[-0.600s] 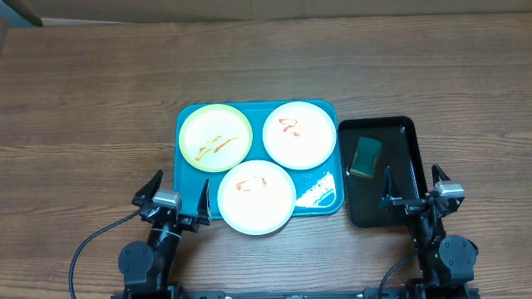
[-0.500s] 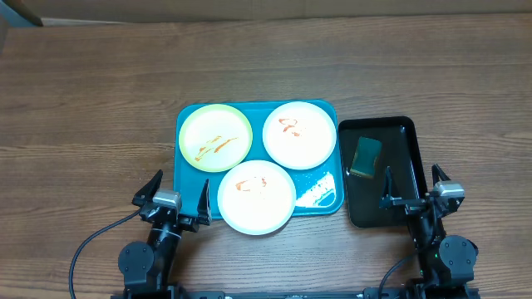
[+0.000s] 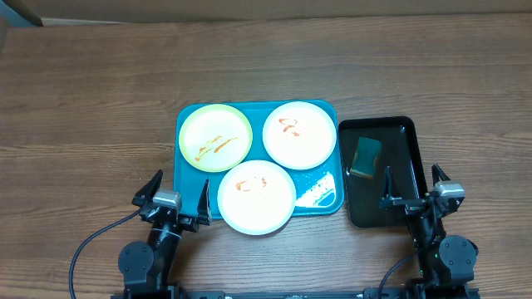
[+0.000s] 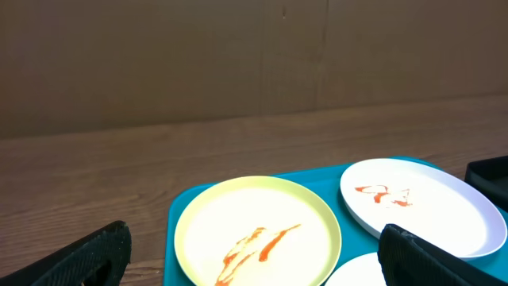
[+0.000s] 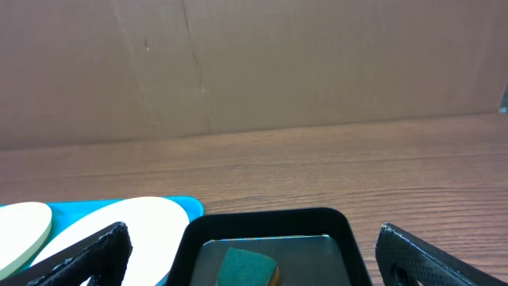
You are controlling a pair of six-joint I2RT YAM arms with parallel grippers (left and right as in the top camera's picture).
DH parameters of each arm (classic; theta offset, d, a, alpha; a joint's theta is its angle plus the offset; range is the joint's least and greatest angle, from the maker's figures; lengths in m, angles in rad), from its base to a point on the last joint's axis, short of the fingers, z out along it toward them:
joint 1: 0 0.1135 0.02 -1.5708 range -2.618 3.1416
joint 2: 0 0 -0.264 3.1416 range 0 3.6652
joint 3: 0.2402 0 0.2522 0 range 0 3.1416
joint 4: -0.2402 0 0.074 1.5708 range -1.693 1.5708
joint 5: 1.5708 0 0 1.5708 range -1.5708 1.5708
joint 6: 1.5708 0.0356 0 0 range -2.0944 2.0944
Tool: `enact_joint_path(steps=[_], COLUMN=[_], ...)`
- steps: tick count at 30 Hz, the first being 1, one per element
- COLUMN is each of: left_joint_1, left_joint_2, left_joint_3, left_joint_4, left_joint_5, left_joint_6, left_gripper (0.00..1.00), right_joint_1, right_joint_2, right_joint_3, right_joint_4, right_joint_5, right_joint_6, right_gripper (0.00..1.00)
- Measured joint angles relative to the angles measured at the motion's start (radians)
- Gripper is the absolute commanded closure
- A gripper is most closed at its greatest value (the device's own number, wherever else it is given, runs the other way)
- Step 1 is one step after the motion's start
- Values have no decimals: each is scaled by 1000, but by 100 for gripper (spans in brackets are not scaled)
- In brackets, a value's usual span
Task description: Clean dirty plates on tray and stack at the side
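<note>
Just ahead of the left jaws, spread wide and empty, sits the tray [image 3: 187, 178] with three smeared dirty plates [image 3: 257, 197]; ahead of the right jaws, equally apart, a sponge [image 3: 366, 157] lies in a black tray [image 3: 399, 212]; cleaning looks unstarted; fetching that sponge likely comes first.

Wood table [image 3: 100, 91] lies bare across the far side and the whole left. In the middle, a yellow plate [image 3: 215, 138], far white plate [image 3: 299, 134] and near white plate [image 3: 257, 197] crowd the blue tray [image 3: 184, 181], leaving only its near corners bare. Just right, a black tray [image 3: 399, 187] holds a sponge [image 3: 366, 156] at its far end.
</note>
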Motion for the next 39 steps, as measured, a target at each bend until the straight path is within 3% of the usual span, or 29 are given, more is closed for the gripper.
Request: enact_joint_path(steps=[30,39], left_joint_1=[0,0], left_joint_2=[0,0], left_joint_3=[0,0], left_joint_4=[0,-7], left_joint_5=[0,0], left_joint_6=[0,-15], left_gripper=[0,0], right_joint_1=[0,0], right_joint_2=[0,0], right_joint_3=[0,0], right_joint_4=[0,-9], right_joint_5=[0,-9], right_joint_6=[2,103], right_gripper=[0,0])
